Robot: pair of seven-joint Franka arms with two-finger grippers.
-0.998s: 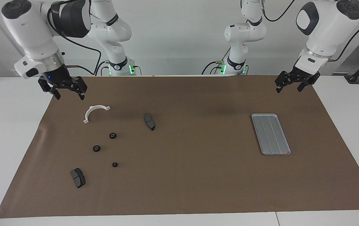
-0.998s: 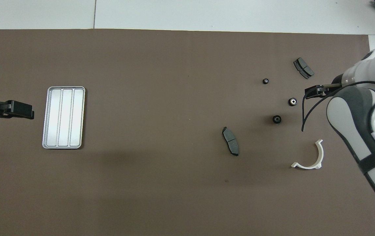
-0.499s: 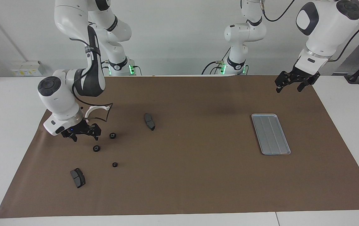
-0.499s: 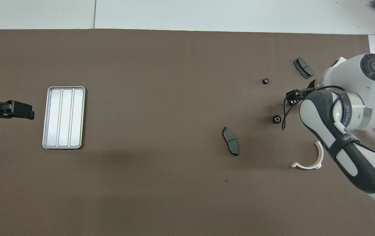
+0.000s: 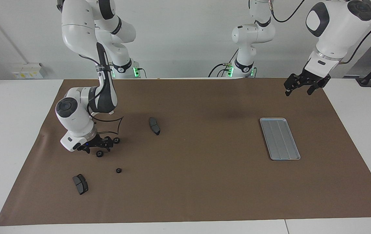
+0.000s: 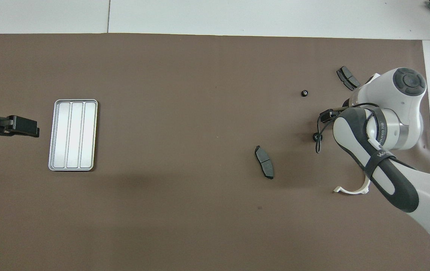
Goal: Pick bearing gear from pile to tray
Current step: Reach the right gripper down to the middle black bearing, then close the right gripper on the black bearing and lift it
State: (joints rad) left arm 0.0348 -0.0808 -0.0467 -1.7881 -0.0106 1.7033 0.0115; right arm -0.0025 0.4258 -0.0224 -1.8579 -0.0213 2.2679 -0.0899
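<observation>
Brown paper (image 5: 204, 182) covers the table; the right gripper (image 5: 96, 147), fingers apart, sits low over a small black round gear (image 5: 99, 153), another gear (image 5: 118, 170) lying loose nearby. The flat silver-grey ribbed metal tray (image 5: 280, 138) lies toward the left arm's end, where the left gripper (image 5: 303, 87) waits open, raised.

A mat (image 5: 198, 182) covers the worktop (image 5: 10, 136). The tray (image 5: 279, 138) lies on it toward the left arm's end, with the left claw (image 5: 303, 88) waiting in the air nearer that end. The pile sits toward the right arm's end: a half-ring bracket (image 6: 352, 188) nearest the robots, one pad (image 5: 154, 125) toward the middle, three gears (image 5: 99, 153) (image 5: 116, 140) (image 5: 118, 170) farther out, and a second pad (image 5: 80, 184) farthest. The right claw (image 5: 97, 147) hangs low over one of the gears, perhaps touching it.
</observation>
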